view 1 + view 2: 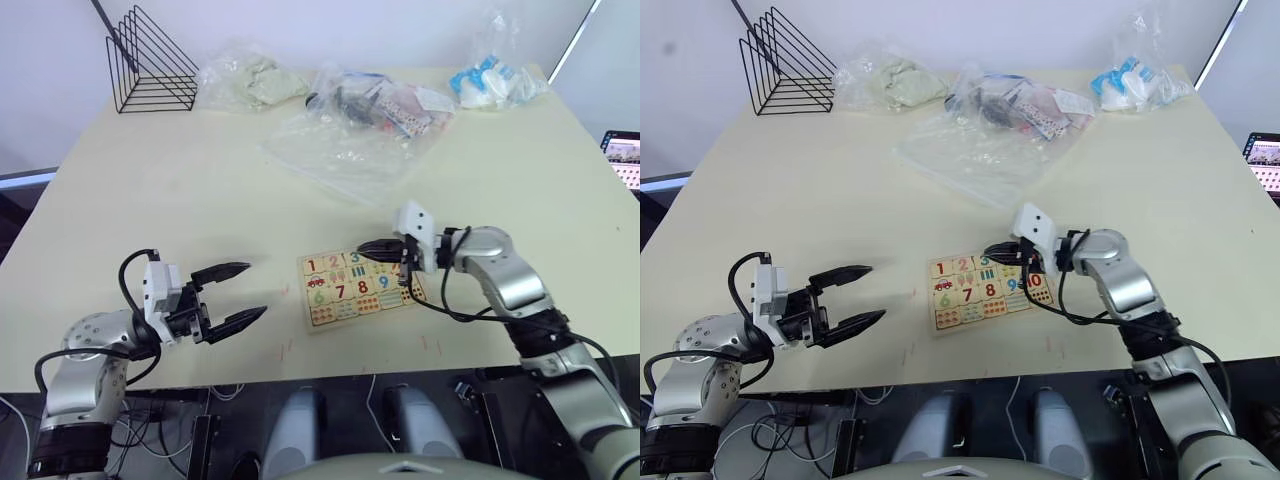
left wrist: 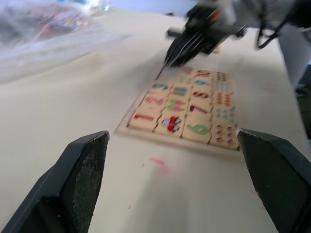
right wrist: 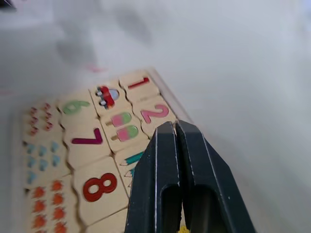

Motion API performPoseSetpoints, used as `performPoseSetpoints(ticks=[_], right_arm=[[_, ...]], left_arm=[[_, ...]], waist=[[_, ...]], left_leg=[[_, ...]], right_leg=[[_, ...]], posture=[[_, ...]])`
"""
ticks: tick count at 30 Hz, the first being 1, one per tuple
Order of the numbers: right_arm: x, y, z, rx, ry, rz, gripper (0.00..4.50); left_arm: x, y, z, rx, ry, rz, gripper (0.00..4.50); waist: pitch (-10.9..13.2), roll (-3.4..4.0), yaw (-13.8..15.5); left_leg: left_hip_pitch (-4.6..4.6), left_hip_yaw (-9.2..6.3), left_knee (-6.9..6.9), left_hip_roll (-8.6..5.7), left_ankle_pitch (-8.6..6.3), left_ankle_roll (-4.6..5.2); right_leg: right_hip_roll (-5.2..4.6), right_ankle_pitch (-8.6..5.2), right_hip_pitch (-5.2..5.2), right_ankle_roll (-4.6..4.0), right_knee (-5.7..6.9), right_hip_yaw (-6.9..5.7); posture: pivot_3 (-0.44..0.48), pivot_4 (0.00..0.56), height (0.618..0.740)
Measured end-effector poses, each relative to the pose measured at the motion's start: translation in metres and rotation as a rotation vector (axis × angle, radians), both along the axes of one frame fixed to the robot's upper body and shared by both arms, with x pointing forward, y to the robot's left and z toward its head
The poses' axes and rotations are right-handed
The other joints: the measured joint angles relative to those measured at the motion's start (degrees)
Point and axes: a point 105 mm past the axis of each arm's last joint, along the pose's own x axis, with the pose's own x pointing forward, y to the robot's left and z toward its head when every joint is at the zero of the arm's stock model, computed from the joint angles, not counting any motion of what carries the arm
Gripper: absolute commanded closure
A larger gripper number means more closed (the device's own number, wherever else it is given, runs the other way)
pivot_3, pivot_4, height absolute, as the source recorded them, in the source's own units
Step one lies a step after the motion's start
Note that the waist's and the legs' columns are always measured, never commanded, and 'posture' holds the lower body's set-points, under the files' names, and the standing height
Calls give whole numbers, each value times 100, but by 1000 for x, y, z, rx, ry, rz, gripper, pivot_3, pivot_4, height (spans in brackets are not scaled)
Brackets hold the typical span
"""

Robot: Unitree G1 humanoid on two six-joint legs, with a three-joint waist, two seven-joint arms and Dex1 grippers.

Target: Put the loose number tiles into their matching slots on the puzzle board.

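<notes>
Two grippers worked over a pale cream table (image 1: 150, 180) when we looked. We saw the puzzle board (image 1: 345, 310), a flat rectangle of light wood, lying near the table's near edge between the arms. Its top row read a red 1 (image 1: 311, 265), a pink-red 2 (image 1: 333, 262) and a green 3 (image 1: 353, 257), each seated in a slot; beyond that the row was hidden under the right gripper (image 1: 372, 247). Below ran a car picture, ice lollies, and the numbers 6, 7, 8, 9 and 10, with dot patterns along the near edge. We could not tell whether the 4 and 5 tiles were in place.

The right gripper's two black fingers were pressed together, tips over the board's far edge near the 3; a fleck of yellow showed at their base in the right wrist view, too small for us to identify. The left gripper (image 1: 238, 293) hung well left of the board, its ribbed black fingers spread wide with nothing between them.

Along the far edge sat a black wire rack (image 1: 150, 62) at the left and several crinkled clear plastic bags (image 1: 345, 135), contents hard to make out, one at the far right holding something blue and white (image 1: 487, 80). A screen (image 1: 625, 158) was cut off at the right.
</notes>
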Motion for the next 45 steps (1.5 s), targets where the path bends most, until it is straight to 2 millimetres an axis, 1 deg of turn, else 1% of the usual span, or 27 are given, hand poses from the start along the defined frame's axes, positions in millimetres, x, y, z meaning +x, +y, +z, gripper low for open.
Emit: performPoseSetpoints(ticks=[3, 4, 5, 7, 8, 10, 12, 14, 15, 17, 18, 19, 20, 21, 22, 23, 24, 25, 29, 33, 35, 39, 42, 45], right_arm=[[-5, -15, -2, 26, 13, -54, 4424], [-7, -21, 0, 54, 2, -85, 4424], [-7, -22, 1, 57, 1, -89, 4424], [-9, -37, 2, 89, -15, -160, 4424], [-11, -49, 2, 105, -24, -209, 4424], [-14, -67, -1, 113, -30, -280, 4424], [-22, -89, -6, 127, -21, -352, 4424], [-28, -101, -7, 143, -31, -390, 4424], [-31, -107, -6, 154, -37, -408, 4192], [-39, -120, -7, 164, -52, -446, 3583], [-45, -131, -6, 176, -62, -475, 3037], [-48, -139, -5, 180, -70, -498, 2866], [-49, -142, -4, 185, -74, -506, 2250], [-54, -150, -3, 200, -84, -522, 1763], [-58, -155, -4, 207, -87, -538, 1499], [-64, -163, -5, 215, -85, -557, 789], [-69, -169, -5, 219, -89, -573, 327], [-73, -173, -5, 221, -95, -584, 150], [-83, -191, -11, 223, -100, -637, 150], [-93, -205, -18, 229, -95, -687, 150], [-100, -209, -23, 230, -88, -706, 150], [-106, -215, -33, 228, -67, -733, 150], [-107, -219, -36, 229, -67, -746, 150], [-105, -222, -38, 233, -70, -756, 150]], left_arm=[[0, 3, -8, 1, 29, 26, 0], [1, 3, -8, 0, 27, 29, 0], [2, 3, -8, 0, 26, 30, 0], [7, 7, -9, 4, 25, 53, 0], [10, 10, -10, 5, 25, 69, 0], [13, 14, -11, 13, 24, 88, 0], [16, 18, -12, 12, 23, 101, 0], [19, 19, -12, 7, 22, 102, 0], [20, 20, -11, 8, 19, 102, 0], [21, 21, -8, 8, 13, 100, 0], [22, 21, -8, 9, 14, 96, 0], [21, 23, -8, 8, 17, 100, 0], [21, 23, -9, 8, 18, 101, 0], [22, 23, -8, 7, 17, 99, 0], [22, 22, -8, 7, 16, 99, 0], [22, 23, -7, 6, 15, 100, 0], [23, 23, -6, 5, 12, 100, 0], [24, 23, -5, 4, 7, 99, 0], [26, 22, -2, 2, -3, 94, 0], [25, 22, -3, 0, 7, 90, 0], [22, 24, -5, -6, 21, 93, 0], [17, 27, -5, -15, 29, 104, 0], [15, 29, -3, -9, 22, 116, 0], [13, 31, -4, -5, 34, 128, 0]], waist=[[0, 0, -2], [0, 0, -4], [0, 0, -3], [0, 0, 15], [-1, -1, 33], [-1, -2, 46], [-1, -2, 80], [-1, -2, 85], [-1, -2, 90], [-1, -2, 109], [-1, -2, 115], [-1, -2, 115], [-1, -2, 115], [-2, -3, 114], [-2, -3, 115], [-2, -3, 115], [-2, -3, 117], [-2, -3, 117], [-3, -4, 114], [-3, -4, 116], [-3, -4, 115], [-3, -3, 114], [-3, -3, 116], [-4, -2, 116]], left_leg=[[2, 3, 1, -1, 0, 0], [3, 5, 1, -1, 0, 0], [3, 6, 1, -2, 0, 0], [2, 14, 2, -2, 1, 0], [2, 18, 3, -2, 1, 0], [0, 23, 2, -3, 1, 0], [0, 28, 2, -4, 0, 0], [2, 31, 2, -2, 0, 0], [3, 29, 3, -2, 0, 0], [4, 30, 3, -1, 1, 0], [4, 31, 4, -1, 1, 0], [5, 31, 4, -1, 1, 0], [6, 35, 6, -1, 1, 0], [6, 35, 8, -1, 1, 0], [7, 35, 8, -1, 1, 0], [7, 34, 8, -1, 1, 0], [7, 34, 8, -1, 1, 0], [8, 34, 8, -1, 1, 0], [20, 40, 8, -1, 1, 1], [20, 40, 8, 0, 1, 0], [21, 40, 7, 0, 1, 1], [24, 43, 7, 2, 1, 1], [26, 47, 7, 2, 1, 1], [32, 50, 5, 2, 1, 1]], right_leg=[[1, 0, 0, 0, 3, 1], [4, 0, 0, -1, 3, 1], [5, 0, 1, -1, 4, 0], [7, 0, 3, -1, 4, -3], [6, 0, 4, -1, 3, -4], [4, 0, 4, 0, 0, -2], [3, 0, 4, 0, -2, 2], [6, 0, 4, 0, 0, 2], [8, 0, 5, 0, 0, -1], [9, -1, 7, 0, 1, 0], [9, -1, 9, 0, 0, 0], [8, 0, 11, 0, 0, 1], [8, 0, 11, 1, 0, 3], [8, 0, 12, 1, 0, 4], [8, -1, 13, 1, 0, 3], [8, -1, 14, 1, 0, 3], [9, -1, 13, 1, 1, 3], [9, -1, 14, 1, 1, 3], [9, -1, 24, 1, -1, 8], [10, -2, 24, 1, -1, 8], [10, -2, 24, 1, -1, 9], [10, -2, 24, 1, 0, 14], [9, -2, 26, 1, -1, 16], [10, -3, 28, 1, 0, 21]], posture=[[0, 150, 740], [0, 150, 740], [0, 150, 740], [0, 150, 740], [0, 150, 740], [0, 150, 740], [0, 150, 740], [0, 150, 740], [0, 150, 740], [0, 150, 740], [0, 150, 740], [0, 150, 740], [0, 150, 740], [0, 150, 740], [0, 150, 740], [0, 150, 740], [0, 150, 740], [0, 150, 740], [0, 150, 740], [0, 150, 740], [0, 150, 740], [0, 150, 740], [0, 150, 740], [0, 150, 740]])
